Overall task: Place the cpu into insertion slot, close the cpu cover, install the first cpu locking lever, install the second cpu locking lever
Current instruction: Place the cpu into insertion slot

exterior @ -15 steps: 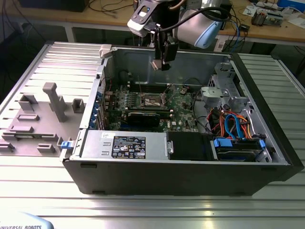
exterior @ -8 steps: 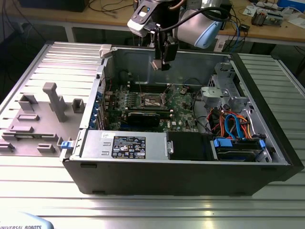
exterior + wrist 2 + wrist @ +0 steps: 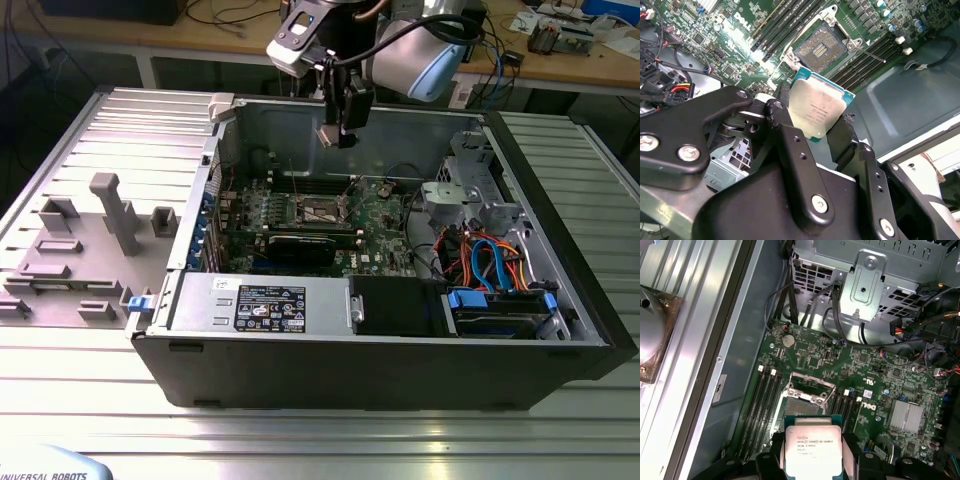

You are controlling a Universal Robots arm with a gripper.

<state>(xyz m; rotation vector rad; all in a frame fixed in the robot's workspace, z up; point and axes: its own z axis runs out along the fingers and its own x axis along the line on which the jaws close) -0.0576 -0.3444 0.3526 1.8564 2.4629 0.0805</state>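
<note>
in the exterior view the tool (image 3: 336, 136) hangs above the open computer case (image 3: 400, 350) on the bench (image 3: 300, 440), high over the green motherboard (image 3: 380, 225) and well apart from the insertion slot (image 3: 320, 210) below. in the second wrist view its fingers (image 3: 782, 125) clamp the cpu (image 3: 817, 111) by two opposite edges, metal top toward the camera, with the insertion slot (image 3: 819, 50) bare beyond it. in the first wrist view the cpu cover (image 3: 812, 381) looks raised off the insertion slot, though i cannot be sure. the step in hand reads as the first, placing the cpu. it calls for squaring the cpu with the insertion slot and a level, gentle descent.
</note>
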